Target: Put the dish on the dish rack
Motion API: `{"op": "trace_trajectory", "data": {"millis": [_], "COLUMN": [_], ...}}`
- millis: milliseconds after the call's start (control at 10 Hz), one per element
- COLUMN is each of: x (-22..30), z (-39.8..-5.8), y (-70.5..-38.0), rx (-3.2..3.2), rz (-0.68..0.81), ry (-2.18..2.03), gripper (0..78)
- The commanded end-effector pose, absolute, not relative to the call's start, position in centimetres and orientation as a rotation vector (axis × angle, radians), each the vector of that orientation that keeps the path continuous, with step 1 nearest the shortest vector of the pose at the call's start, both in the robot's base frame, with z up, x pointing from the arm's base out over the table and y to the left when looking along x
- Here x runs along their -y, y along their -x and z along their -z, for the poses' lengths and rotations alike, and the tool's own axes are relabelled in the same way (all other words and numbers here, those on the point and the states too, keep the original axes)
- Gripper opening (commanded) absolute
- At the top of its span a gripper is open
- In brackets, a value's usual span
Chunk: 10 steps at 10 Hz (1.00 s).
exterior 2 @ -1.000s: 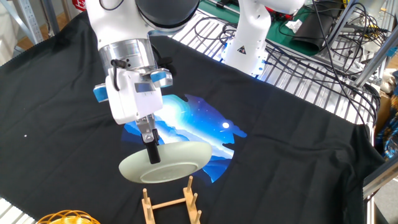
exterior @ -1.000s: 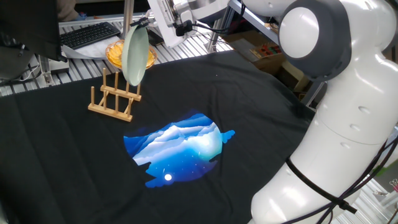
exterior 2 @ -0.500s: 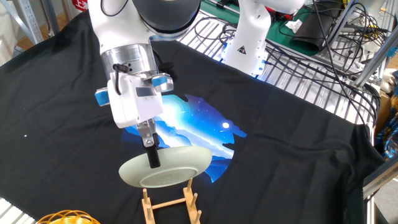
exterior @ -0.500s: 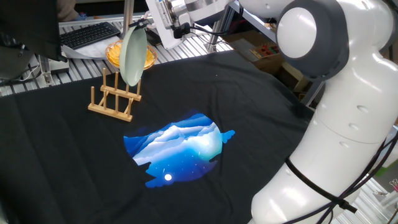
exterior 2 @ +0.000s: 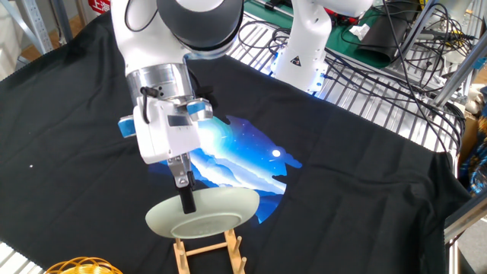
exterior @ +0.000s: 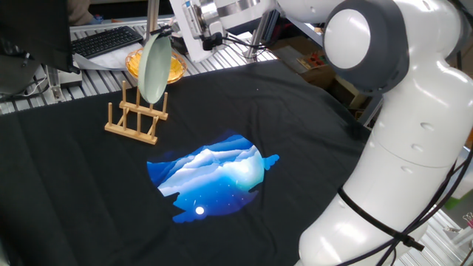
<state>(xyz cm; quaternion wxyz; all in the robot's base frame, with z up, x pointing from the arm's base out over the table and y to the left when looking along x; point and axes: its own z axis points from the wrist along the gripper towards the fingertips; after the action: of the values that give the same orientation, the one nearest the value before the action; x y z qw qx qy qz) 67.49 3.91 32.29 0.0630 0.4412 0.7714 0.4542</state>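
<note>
Placing step under way. Gripper [exterior 2: 185, 199] pinches rim of dish [exterior 2: 204, 214], held on edge, directly above rack [exterior: 137, 117] pegs, apparently not seated. Orange dish [exterior: 157, 66] behind rack. Next: lower dish straight between peg pairs, then spread jaws.

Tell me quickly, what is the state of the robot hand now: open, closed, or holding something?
Hand: closed on the rim of the dish, holding it on edge above the dish rack.
</note>
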Motion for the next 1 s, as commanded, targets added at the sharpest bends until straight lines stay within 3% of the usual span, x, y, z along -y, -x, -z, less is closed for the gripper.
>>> {"op": "trace_trajectory", "data": {"millis": [100, 1000], "x": [-4.1, -4.6], "z": [-31.9, -30.5], "y": [-67.8, -68.1], "rx": [-2.314, -2.309], "rz": [-1.387, -1.395], "ry": [-1.331, -1.277], "gripper": [1.1, 1.1]}}
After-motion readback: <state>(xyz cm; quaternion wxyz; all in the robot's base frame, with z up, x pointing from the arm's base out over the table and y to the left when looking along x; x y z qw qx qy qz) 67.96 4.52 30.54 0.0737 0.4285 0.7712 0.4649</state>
